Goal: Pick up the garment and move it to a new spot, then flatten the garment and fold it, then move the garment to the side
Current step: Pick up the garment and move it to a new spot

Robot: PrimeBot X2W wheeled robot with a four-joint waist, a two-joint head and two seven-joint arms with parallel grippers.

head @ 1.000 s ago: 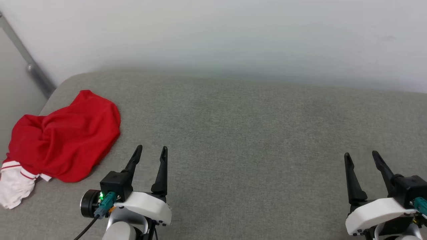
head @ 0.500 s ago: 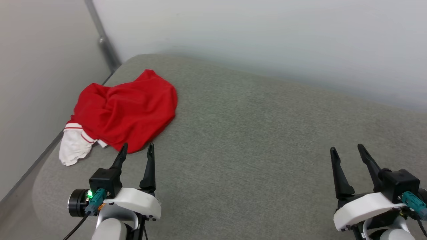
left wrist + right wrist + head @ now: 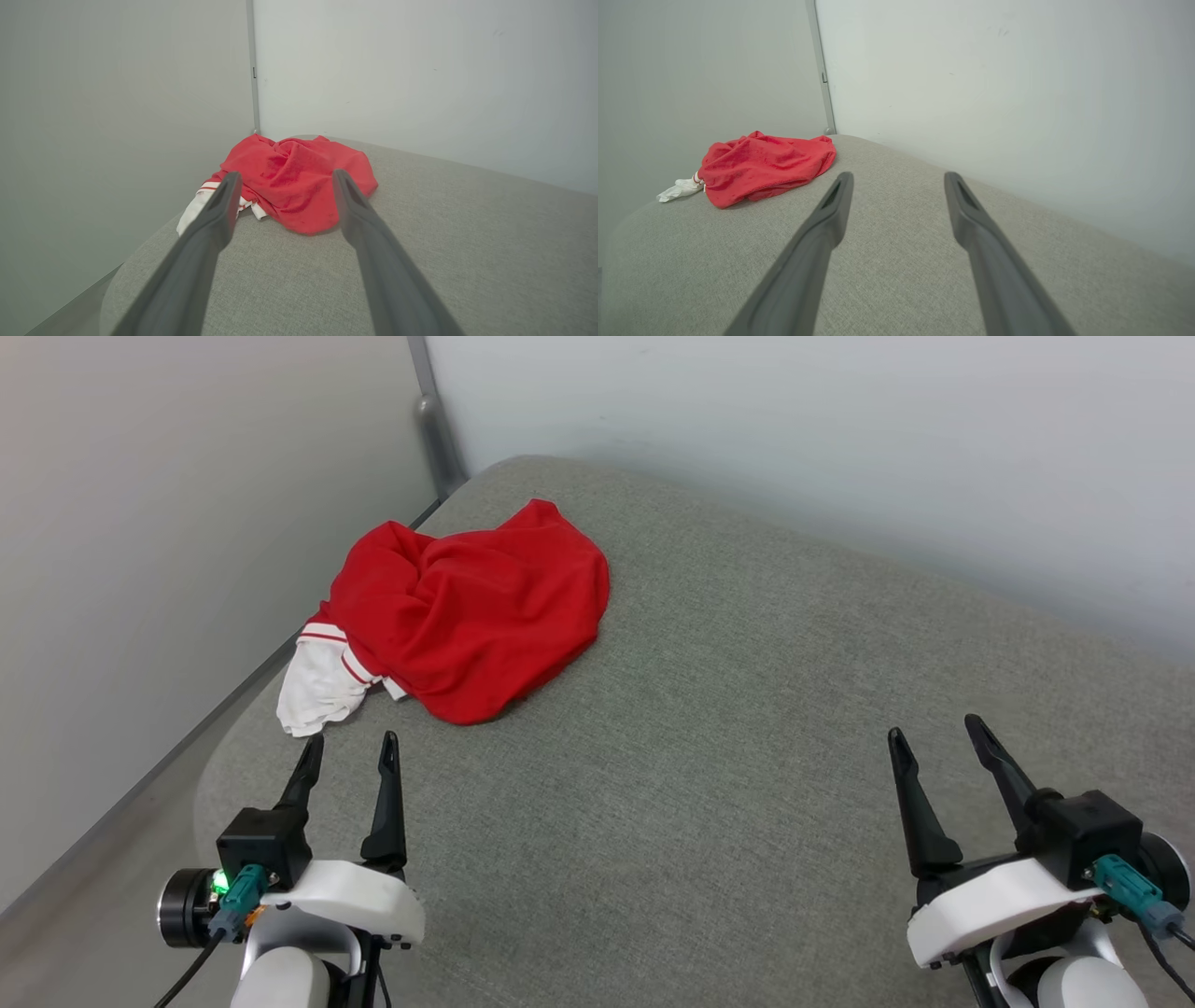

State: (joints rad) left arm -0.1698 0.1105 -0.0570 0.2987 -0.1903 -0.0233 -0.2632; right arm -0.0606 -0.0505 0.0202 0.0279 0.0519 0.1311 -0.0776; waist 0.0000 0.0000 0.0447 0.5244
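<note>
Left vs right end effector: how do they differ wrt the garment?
The left end effector sits just short of the garment; the right end effector is far across the grey cushion. Left's wrist view has the garment straight ahead; right's has it off to one side. Both open, holding nothing.

Looks like a robot test booth or lab cell rather than anybody's home, though the views are pretty tight, so I could be off. What you get is a big padded surface (image 3: 747, 756) covered in grey woven fabric with a rounded corner, tucked right into the angle of two plain pale walls, a left panel (image 3: 187, 523) and a back panel (image 3: 840, 448), joined by a thin grey metal post (image 3: 431, 420). The red jersey shirt (image 3: 476, 607) crumpled near that corner reads like a prop on a work table, not laundry on a sofa.
</note>
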